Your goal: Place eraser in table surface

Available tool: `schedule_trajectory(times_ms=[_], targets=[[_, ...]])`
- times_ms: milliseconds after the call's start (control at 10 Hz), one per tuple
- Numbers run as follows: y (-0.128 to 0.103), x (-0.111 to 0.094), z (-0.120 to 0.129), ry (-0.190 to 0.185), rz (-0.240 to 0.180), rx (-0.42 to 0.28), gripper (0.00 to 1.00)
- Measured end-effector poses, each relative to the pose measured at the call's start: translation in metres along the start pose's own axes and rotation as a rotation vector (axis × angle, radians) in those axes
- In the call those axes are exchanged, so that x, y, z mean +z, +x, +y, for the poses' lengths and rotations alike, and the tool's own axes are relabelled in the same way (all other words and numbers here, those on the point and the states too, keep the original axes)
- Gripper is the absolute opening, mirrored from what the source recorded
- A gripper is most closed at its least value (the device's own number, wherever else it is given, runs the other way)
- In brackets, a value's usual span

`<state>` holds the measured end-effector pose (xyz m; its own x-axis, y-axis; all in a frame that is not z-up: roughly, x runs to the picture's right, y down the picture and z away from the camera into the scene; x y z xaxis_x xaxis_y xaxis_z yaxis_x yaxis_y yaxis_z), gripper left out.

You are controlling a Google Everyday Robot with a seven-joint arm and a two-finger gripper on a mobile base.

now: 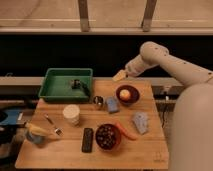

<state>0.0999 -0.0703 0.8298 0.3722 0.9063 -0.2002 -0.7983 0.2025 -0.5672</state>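
Gripper (120, 76) over the worktop (145, 152) back edge, fingers spread, empty, eraser (87, 139) well apart near front edge, just beside dark bowl (108, 137)

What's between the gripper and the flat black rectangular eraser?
Camera view: small metal cup and blue block, between eraser and gripper, which hangs by the table's back edge.
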Motion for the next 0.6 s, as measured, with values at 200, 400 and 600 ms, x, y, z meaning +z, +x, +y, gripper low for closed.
schedule_trajectory(times_ms=[200,400,600], targets=[[-0.021,0.02,0.027,-0.052,0.06,-0.065,0.76],[-0.016,0.03,0.052,-0.069,0.116,-0.119,0.76],[0.005,0.035,0.072,-0.059,0.162,-0.149,0.76]])
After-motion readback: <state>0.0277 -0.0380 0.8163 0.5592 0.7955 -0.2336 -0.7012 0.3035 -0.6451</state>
